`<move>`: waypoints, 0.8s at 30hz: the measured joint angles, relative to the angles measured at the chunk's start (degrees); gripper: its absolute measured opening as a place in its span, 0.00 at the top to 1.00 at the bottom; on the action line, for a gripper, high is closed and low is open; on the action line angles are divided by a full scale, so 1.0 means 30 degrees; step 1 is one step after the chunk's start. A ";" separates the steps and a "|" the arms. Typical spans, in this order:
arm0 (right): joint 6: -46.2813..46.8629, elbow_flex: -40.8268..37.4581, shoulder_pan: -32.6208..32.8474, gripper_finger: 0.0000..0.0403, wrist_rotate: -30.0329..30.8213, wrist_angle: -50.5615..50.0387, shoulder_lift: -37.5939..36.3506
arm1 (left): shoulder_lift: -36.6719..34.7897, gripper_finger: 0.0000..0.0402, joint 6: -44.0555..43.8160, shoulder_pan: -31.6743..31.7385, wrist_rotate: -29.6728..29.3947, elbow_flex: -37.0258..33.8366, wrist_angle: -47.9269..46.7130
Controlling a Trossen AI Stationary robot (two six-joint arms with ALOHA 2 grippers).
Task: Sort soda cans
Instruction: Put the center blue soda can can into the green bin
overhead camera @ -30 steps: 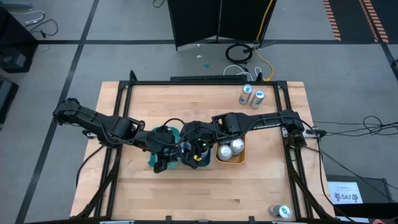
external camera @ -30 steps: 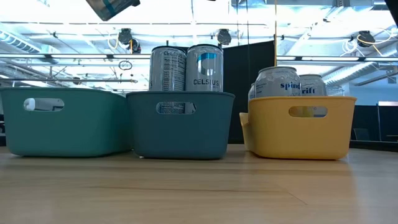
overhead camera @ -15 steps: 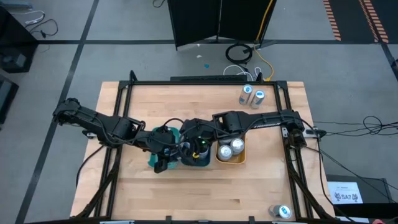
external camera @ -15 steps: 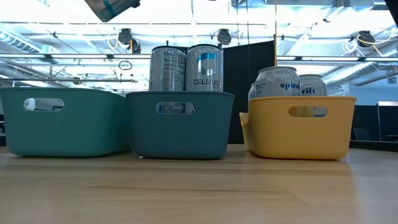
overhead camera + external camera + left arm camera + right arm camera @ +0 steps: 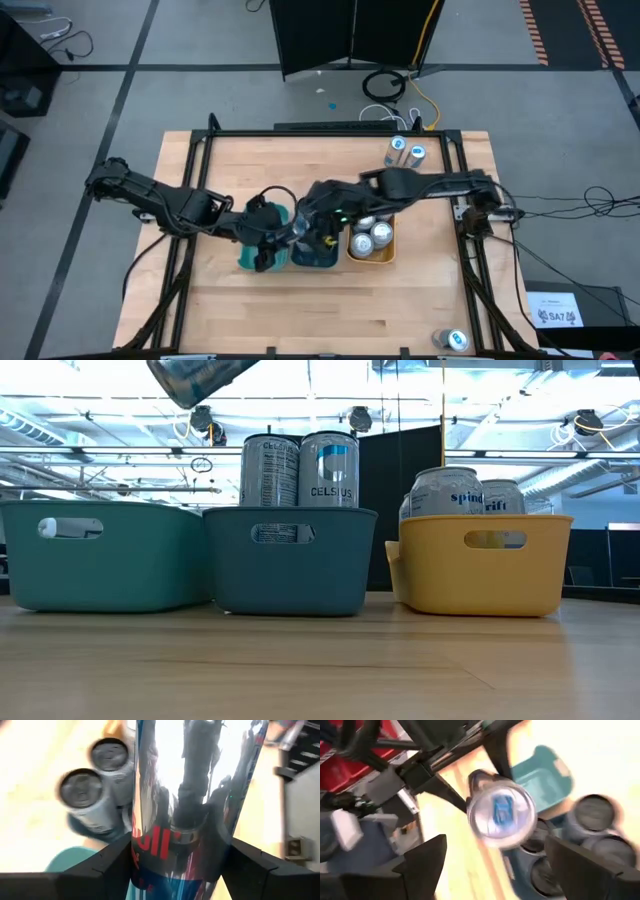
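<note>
Nearest me, one soda can (image 5: 455, 340) stands alone at the near edge of the bench (image 5: 420, 290), well apart from everything else and by the look of it not yet sorted.

Behind it, three trays sit side by side in a row, presumably one per kind of can. The light teal tray (image 5: 100, 555) shows nothing above its rim, and from above the arm hides its inside. The dark teal tray (image 5: 290, 560) holds two upright Celsius cans (image 5: 298, 470) that I can count from the front. There may be more behind them. The yellow tray (image 5: 485, 565) holds four silver cans (image 5: 462, 492).

Above the teal trays, the left gripper (image 5: 265, 238) is clenched on a Red Bull can (image 5: 182, 795). The can hangs tilted in the air, gripped across its body, and I'd guess it is bound for the light teal tray. The right gripper (image 5: 495, 847) hovers just beside it, facing the can's top. Its fingers are spread wide with nothing between them, so the left alone carries the can.

At the far side of the bench, two more blue-topped cans (image 5: 406, 152) stand close together, waiting their turn.

That makes at least ten cans in sight: one held, at least six in trays and three loose.
</note>
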 joint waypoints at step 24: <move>1.4479 -0.1321 1.0636 0.18 1.4904 -1.0040 -0.2204 | -0.3971 0.36 -0.9880 -0.3713 -1.6265 -1.1074 0.6093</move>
